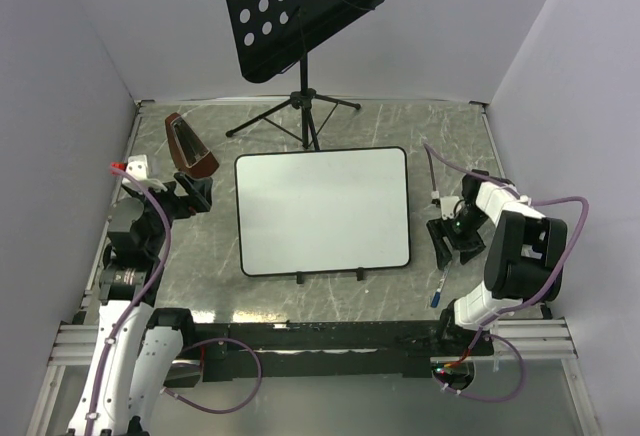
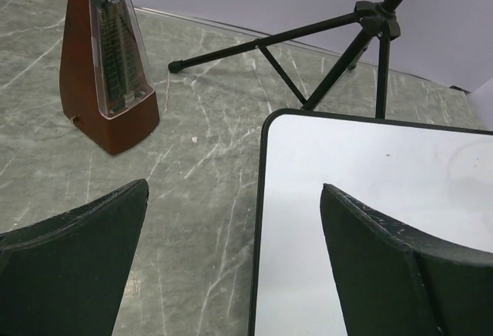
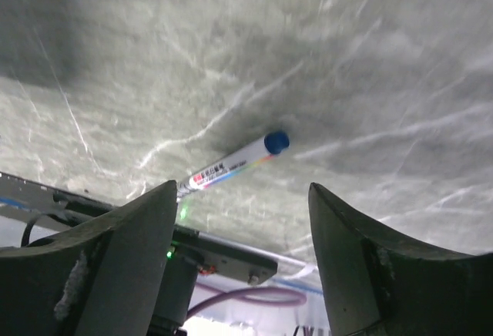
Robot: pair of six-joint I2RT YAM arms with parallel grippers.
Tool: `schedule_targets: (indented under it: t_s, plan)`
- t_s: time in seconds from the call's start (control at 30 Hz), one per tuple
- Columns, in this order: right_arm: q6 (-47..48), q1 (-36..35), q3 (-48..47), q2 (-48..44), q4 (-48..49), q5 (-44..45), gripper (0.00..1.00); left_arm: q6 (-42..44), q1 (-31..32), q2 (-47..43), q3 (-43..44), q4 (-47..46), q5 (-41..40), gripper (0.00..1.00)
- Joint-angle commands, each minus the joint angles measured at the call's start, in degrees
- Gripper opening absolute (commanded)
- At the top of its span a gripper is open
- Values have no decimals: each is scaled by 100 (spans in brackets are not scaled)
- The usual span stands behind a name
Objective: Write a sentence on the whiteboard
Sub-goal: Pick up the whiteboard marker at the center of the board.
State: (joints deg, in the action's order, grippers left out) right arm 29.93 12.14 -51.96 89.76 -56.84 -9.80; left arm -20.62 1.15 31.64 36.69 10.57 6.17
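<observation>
Whiteboard: lies flat in the middle of the table, long edges running left to right, with the arms on either side of it.
Board face: plain white in the top view and in the left wrist view.
Clips: two small black ones on the near long edge.
Left gripper: near the board's far left corner, over the table.
Left jaws: spread wide and holding nothing. In the wrist view the board's black rim runs up between the two fingers, so one finger shows in front of the board and the other in front of bare table.
Right gripper: just right of the board's right edge and apart from it, pointing down at the table.
Right jaws: spread wide and empty in the wrist view.
Marker: white barrel with a blue cap, lying on the table between the right gripper and the near edge. The wrist view shows it through the gap between the fingers, touched by neither.
Metronome: brown with a clear front, standing upright at far left, beyond the left gripper and well apart from the board.
Music stand: black and perforated, at the far side behind the board. One tripod foot comes down close to the board's far edge.
</observation>
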Motion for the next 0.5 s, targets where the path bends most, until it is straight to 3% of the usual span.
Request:
schedule_targets:
  t_s: [0.0,0.4,0.47]
  plan:
    - [56,8,-24,6,-257,154,73,49,-9,-149,-12,-222,-90,97]
    - [-154,-168,-437,736,-355,-224,65,41,8,-246,-21,-213,-204,97]
    - [-365,-195,-507,815,-258,-163,59,41,8,-255,-21,-222,-196,97]
